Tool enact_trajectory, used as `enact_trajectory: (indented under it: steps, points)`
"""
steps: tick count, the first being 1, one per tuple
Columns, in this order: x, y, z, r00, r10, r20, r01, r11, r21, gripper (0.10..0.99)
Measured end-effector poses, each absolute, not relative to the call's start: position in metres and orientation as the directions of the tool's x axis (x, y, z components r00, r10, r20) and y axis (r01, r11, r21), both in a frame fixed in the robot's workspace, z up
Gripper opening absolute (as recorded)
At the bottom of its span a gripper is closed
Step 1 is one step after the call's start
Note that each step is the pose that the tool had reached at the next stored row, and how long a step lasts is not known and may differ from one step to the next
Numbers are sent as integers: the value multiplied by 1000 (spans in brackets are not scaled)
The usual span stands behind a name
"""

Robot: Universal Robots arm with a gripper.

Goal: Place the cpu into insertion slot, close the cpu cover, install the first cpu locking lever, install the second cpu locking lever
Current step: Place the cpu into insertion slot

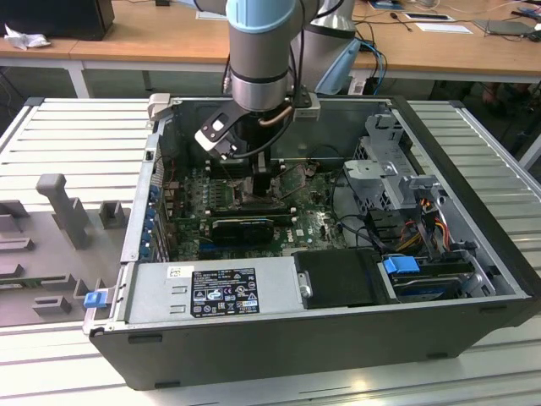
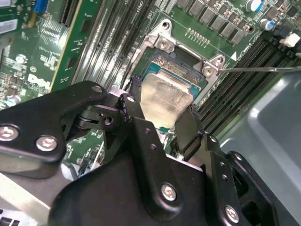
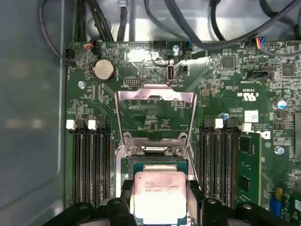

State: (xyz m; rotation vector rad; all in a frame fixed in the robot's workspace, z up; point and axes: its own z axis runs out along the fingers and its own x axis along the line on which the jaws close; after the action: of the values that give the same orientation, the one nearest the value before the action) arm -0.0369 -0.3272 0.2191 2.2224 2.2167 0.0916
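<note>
**Cpu (image 3: 159,197) clamped in the gripper (image 2: 160,104) over the open insertion slot (image 3: 159,162)**

Room around the socket is tight. In the first wrist view, long black memory slots (image 3: 89,160) flank the insertion slot on both sides, close to its frame. The cpu cover (image 3: 155,96) stands raised off the slot on its hinge side. Its cut-out centre shows the green motherboard (image 3: 155,120) behind it. Beyond the cover, dark cables (image 3: 188,14) cross along the board's edge, and a grey case wall (image 3: 28,117) runs beside one bank of memory slots.

In the second wrist view, the silver corners of the slot's frame lie bare past the cpu. A thin metal rod (image 2: 263,68) runs from one corner out over the memory slots.

In the exterior view, the arm reaches straight down into the open computer case (image 1: 473,279), with the gripper near the middle of the board. A drive cage (image 1: 385,161) stands toward the exterior view's right, and a power supply box (image 1: 211,288) lies along the near side. Both are apart from the gripper.

The jaws are drawn in to about the cpu's width. The two black fingers (image 2: 188,129) press on opposite edges of the chip, with its grey metal face up. The cpu sits squarely over the insertion slot and covers most of it. A narrow strip of the slot shows between the chip and the cover's hinge. Whether the cpu already rests in the slot or hangs just above it cannot be told.
</note>
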Motion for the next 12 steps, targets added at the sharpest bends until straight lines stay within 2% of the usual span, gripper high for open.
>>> enact_trajectory:
  steps: [12]
  points:
    - [-39,-322,202,10,999,40,999,-12,42,529]
